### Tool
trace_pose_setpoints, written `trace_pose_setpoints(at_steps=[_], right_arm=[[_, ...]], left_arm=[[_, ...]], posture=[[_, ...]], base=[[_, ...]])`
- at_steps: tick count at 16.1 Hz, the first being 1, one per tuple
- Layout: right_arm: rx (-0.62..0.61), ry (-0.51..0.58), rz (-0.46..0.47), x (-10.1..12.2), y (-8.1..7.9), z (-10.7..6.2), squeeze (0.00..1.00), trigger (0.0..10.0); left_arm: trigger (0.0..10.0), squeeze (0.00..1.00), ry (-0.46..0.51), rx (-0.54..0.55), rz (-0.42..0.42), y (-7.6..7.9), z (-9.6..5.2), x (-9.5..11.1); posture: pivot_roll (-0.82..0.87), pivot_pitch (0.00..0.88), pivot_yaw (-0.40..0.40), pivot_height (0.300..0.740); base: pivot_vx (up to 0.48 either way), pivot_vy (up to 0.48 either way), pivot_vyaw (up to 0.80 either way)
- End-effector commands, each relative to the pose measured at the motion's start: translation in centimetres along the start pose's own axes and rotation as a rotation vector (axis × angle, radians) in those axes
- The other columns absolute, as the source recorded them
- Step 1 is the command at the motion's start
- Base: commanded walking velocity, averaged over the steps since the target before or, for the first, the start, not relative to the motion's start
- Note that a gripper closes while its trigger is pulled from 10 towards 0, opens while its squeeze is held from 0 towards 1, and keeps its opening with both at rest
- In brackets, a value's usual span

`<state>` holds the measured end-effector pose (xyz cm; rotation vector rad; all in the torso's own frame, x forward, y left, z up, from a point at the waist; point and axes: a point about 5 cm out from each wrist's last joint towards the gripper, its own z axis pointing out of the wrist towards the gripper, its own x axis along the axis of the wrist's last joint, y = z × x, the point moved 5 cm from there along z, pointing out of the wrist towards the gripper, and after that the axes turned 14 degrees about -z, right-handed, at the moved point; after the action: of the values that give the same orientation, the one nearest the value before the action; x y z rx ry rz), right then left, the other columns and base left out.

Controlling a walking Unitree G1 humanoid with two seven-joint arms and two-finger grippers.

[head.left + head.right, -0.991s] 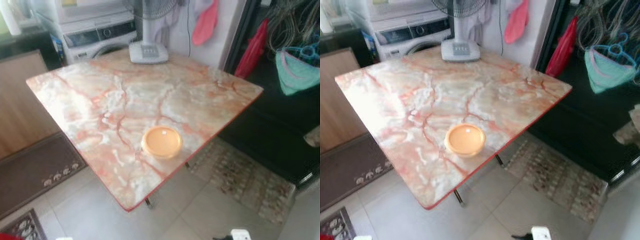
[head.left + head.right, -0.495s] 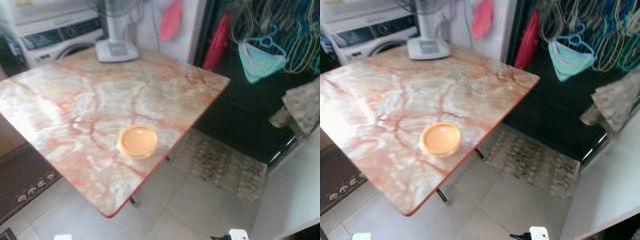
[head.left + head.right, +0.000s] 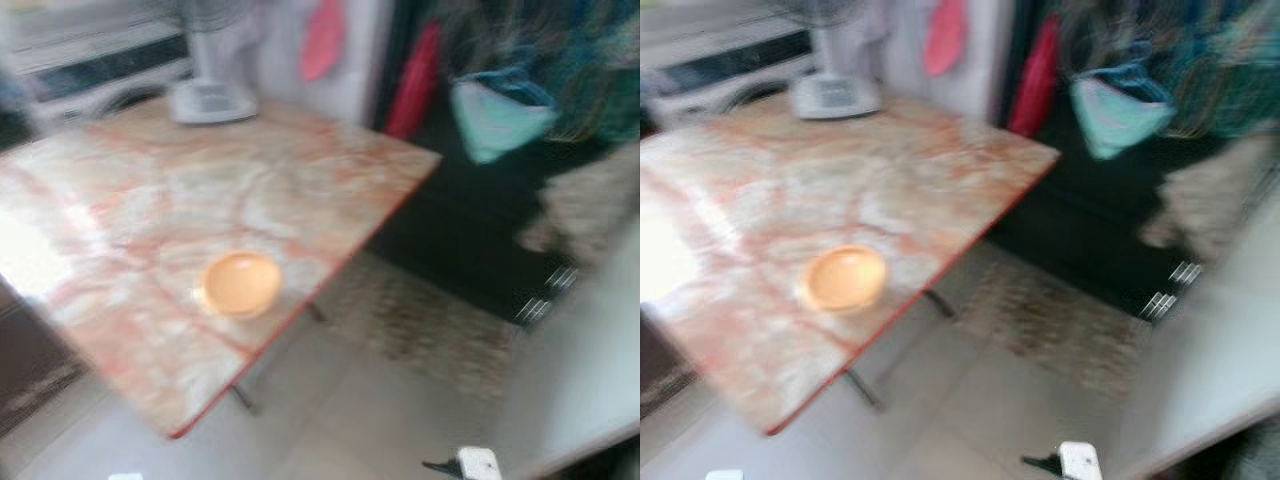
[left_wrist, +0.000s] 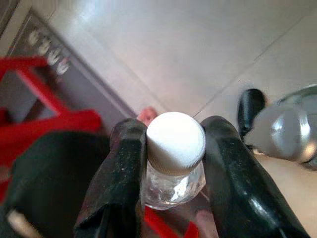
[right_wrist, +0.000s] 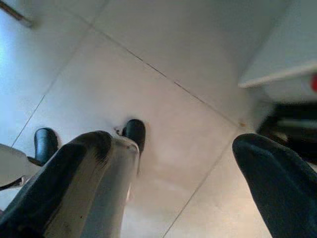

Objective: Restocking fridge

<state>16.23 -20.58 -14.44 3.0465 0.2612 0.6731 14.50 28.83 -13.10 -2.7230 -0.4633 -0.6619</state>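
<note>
In the left wrist view, my left gripper (image 4: 173, 151) is shut on a small clear bottle with a white ribbed cap (image 4: 176, 141), one black finger (image 4: 124, 163) on each side of its neck. It hangs above pale floor tiles. My right gripper (image 5: 183, 168) is open, its fingers (image 5: 74, 168) wide apart with nothing between them, also over the tiled floor. In the blurred head views, a round orange container (image 3: 239, 284) sits near the front edge of a pink marble-patterned table (image 3: 130, 190).
A fan base (image 3: 211, 100) stands at the table's far edge, with a washing machine (image 3: 100, 65) behind it. Clothes on hangers (image 3: 500, 115) hang against a dark area on the right. A patterned rug (image 3: 420, 320) lies beyond the table. A white surface (image 3: 590, 370) rises at the right.
The camera has swung to the right, so the table and the orange container sit further left in the picture. The head views have become blurred. Nothing on the table has moved.
</note>
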Motion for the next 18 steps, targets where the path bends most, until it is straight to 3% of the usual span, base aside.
trace_pose_setpoints(at_steps=[1, 14, 18], right_arm=[[-0.014, -0.004, -0.008, -0.14, 0.69, -0.13, 0.0, 10.0], [-0.012, -0.006, -0.019, -0.02, 0.78, -0.13, 0.0, 10.0], [-0.017, 0.009, 0.008, -0.14, 0.97, -0.21, 0.0, 10.0]], left_arm=[[10.0, 0.0, -0.009, -0.013, 0.005, 0.58, -0.01, -0.14], [10.0, 0.0, -0.029, -0.016, -0.011, 0.76, -0.04, -0.48], [10.0, 0.0, -0.025, -0.028, -0.047, 1.04, -0.06, -0.51]], posture=[[0.13, 0.0, -0.013, 0.74], [0.14, 0.0, -0.023, 0.74], [0.13, 0.0, -0.027, 0.74]], base=[[0.0, -0.469, -0.8], [0.0, 0.0, -0.8], [0.0, 0.0, 0.0]])
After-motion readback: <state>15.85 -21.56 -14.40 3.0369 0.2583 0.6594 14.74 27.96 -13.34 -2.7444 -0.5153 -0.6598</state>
